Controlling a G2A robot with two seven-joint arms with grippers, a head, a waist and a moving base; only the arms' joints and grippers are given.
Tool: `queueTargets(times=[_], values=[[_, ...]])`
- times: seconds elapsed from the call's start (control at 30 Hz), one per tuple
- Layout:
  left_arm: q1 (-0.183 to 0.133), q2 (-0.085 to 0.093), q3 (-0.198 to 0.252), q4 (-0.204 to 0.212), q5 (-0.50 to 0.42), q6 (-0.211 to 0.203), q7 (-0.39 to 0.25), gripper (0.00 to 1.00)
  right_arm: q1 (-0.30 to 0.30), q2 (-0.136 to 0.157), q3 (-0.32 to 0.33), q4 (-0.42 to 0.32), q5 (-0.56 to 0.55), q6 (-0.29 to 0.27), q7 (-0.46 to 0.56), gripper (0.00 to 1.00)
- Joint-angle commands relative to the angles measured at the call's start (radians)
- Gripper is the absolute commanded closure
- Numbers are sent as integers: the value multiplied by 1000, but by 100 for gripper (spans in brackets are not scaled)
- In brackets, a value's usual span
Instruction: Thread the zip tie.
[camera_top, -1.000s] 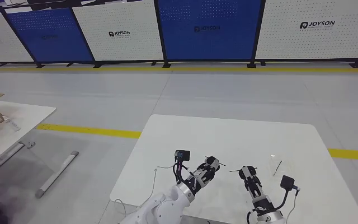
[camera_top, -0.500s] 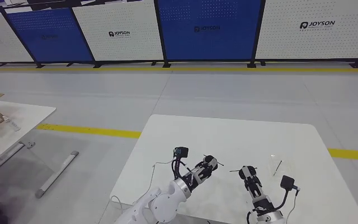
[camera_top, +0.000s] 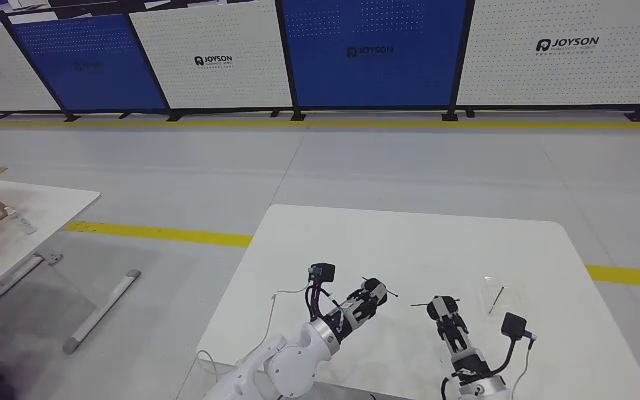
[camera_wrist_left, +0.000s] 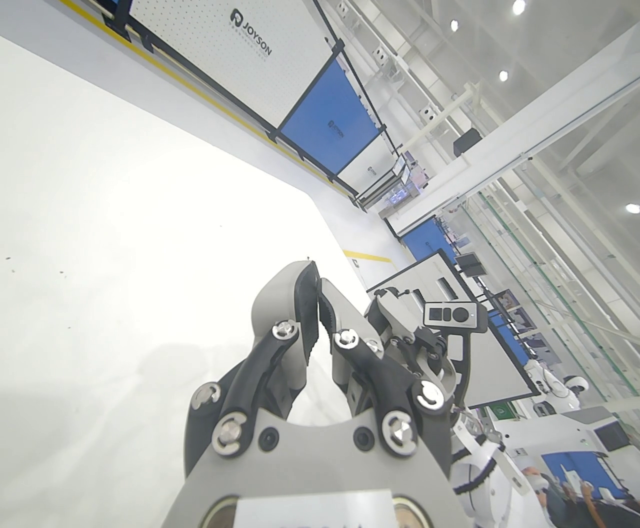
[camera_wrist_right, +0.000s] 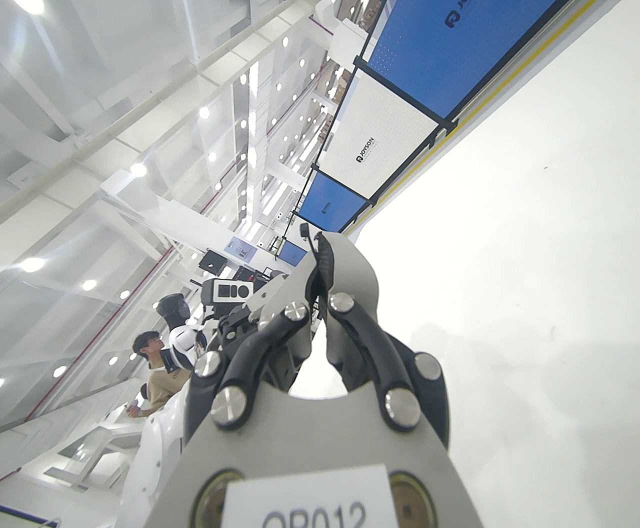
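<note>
Within right hand (camera_wrist_right: 320, 246) (pinched), zip tie (camera_wrist_right: 304, 230)

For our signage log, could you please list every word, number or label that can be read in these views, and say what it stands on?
"JOYSON", with a smaller line beneath it too small to read: white panel.
"JOYSON": blue panel.
"OP012", its lower part cut off by the picture's edge, so the first letter is unsure: label behind the right claw.
Far poster in the hall: too small to read.
</note>
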Motion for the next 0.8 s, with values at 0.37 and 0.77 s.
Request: queueTargets(times=[0.37, 0.77], values=[[0, 0, 0, 0, 0, 0, 0, 100, 58, -22, -72, 55, -28, 19, -36, 100], [0, 0, 0, 0, 0, 0, 0, 100, 101, -46, -110, 108, -47, 34, -101, 100]])
